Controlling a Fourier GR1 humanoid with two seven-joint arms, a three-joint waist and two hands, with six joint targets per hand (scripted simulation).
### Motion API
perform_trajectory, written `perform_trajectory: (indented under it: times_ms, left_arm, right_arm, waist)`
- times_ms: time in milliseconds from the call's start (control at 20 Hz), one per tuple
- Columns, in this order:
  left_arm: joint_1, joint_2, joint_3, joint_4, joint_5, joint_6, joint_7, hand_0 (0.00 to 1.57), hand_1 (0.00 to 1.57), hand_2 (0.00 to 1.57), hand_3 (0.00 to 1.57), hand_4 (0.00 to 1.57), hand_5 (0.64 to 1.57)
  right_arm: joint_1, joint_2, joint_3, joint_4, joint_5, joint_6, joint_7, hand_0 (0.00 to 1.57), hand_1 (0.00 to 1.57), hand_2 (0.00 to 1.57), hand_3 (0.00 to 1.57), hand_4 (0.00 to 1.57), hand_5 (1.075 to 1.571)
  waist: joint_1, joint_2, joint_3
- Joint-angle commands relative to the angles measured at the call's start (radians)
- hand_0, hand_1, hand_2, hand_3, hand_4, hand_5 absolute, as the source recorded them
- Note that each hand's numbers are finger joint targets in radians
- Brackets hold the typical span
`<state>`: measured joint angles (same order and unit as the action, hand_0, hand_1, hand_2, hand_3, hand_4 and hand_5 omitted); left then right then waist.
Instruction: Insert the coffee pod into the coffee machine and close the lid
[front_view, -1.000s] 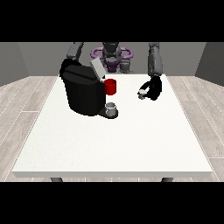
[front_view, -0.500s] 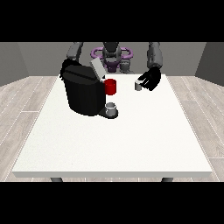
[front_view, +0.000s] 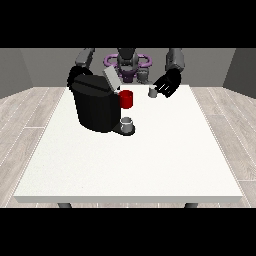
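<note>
Across the white table (front_view: 150, 160), seen from the front, the black coffee machine (front_view: 96, 107) stands on the view's left half with its grey lid (front_view: 111, 79) tilted up and open. A red part (front_view: 127, 99) juts from its front, and a small grey cup (front_view: 127, 123) sits on the drip base below it. The hand at the view's right (front_view: 167, 86) is raised above the table's far edge, fingers curled round the small grey coffee pod (front_view: 153, 91), to the right of the machine and apart from it. The hand at the view's left (front_view: 75, 75) sits behind the machine, mostly hidden by it; whether its fingers are spread or curled cannot be told.
</note>
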<state>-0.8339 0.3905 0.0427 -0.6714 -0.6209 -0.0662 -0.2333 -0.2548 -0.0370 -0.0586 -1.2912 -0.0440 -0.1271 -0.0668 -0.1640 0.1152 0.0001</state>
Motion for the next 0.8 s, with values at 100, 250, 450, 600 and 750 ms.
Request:
perform_trajectory:
  times_ms: [100, 250, 450, 600, 750]
  left_arm:
    - [-0.090, 0.018, 0.017, -0.025, 0.009, -0.072, 0.038, 1.27, 1.27, 1.34, 1.29, 0.55, 1.571]
    - [-0.138, 0.051, 0.045, -0.008, 0.008, -0.068, 0.064, 1.01, 1.01, 1.20, 1.22, 0.54, 1.571]
    - [-0.223, 0.072, 0.092, 0.005, 0.039, -0.084, 0.093, 1.27, 1.27, 1.31, 1.24, 0.51, 1.571]
    - [-0.234, 0.062, 0.092, 0.007, 0.022, -0.042, 0.109, 1.24, 1.24, 1.26, 1.20, 0.48, 1.571]
    - [-0.318, 0.064, 0.080, -0.003, 0.012, -0.074, 0.145, 1.26, 1.26, 1.32, 1.26, 0.49, 1.571]
  right_arm:
    - [0.032, 0.035, 0.032, 0.009, 0.019, -0.017, -0.060, 0.00, 0.00, 0.00, 0.00, 0.50, 1.571]
    - [0.016, 0.017, 0.052, -0.037, 0.026, -0.005, 0.010, 0.00, 0.00, 0.00, 0.00, 0.49, 1.571]
    - [-0.022, 0.002, 0.048, -0.051, 0.031, -0.006, 0.032, 0.00, 0.00, 0.00, 0.00, 0.51, 1.571]
    - [-0.025, 0.007, 0.033, -0.057, 0.015, -0.001, -0.004, 0.00, 0.00, 0.00, 0.00, 0.51, 1.571]
    - [-0.097, -0.016, 0.014, -0.035, 0.026, -0.017, 0.018, 0.00, 0.00, 0.00, 0.00, 0.54, 1.571]
  waist:
    - [-0.017, -0.012, 0.0001]
    - [-0.061, -0.003, -0.0001]
    - [-0.098, 0.041, -0.0001]
    - [-0.108, 0.073, 0.0001]
    - [-0.116, 0.100, 0.0003]
